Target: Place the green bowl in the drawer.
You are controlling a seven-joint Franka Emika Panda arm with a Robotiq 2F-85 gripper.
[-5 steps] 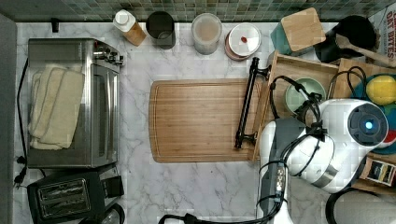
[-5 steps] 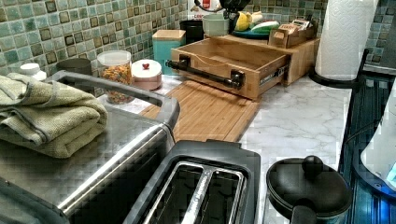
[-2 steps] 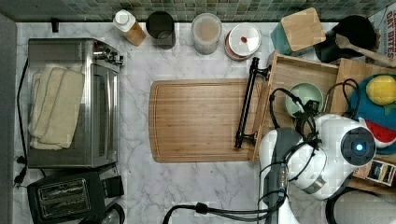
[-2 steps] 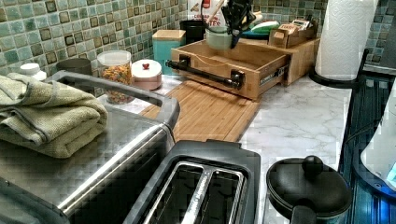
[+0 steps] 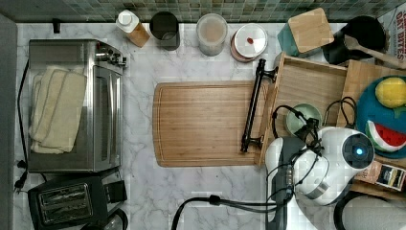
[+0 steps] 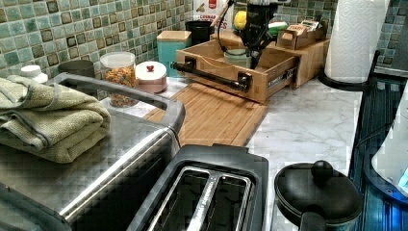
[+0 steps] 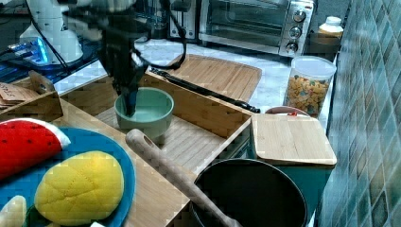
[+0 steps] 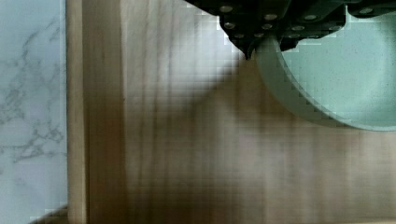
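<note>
The green bowl [image 5: 300, 118] [image 6: 236, 57] [image 7: 147, 111] [image 8: 348, 70] is low inside the drawer [image 5: 307, 82] [image 6: 213, 59] [image 7: 191, 139], near the side wall closest to the arm's base. I cannot tell whether it rests on the drawer floor or hangs just above it. My gripper [image 5: 311, 125] [image 6: 252, 49] [image 7: 130, 105] [image 8: 270, 43] is shut on the bowl's rim, one finger inside and one outside. The drawer's black bar handle [image 5: 253, 106] faces the cutting board.
A grooved cutting board [image 5: 203, 123] lies in front of the drawer. A teal plate with fruit [image 5: 387, 115] sits on the cabinet top beside it. Jars [image 5: 211, 32] line the tiled wall; a toaster oven [image 5: 72, 103] and a toaster [image 5: 67, 202] stand at the top view's left.
The arm has come down with the green bowl, from above the drawer's walls to low inside it. The bowl also shifted toward the top view's bottom.
</note>
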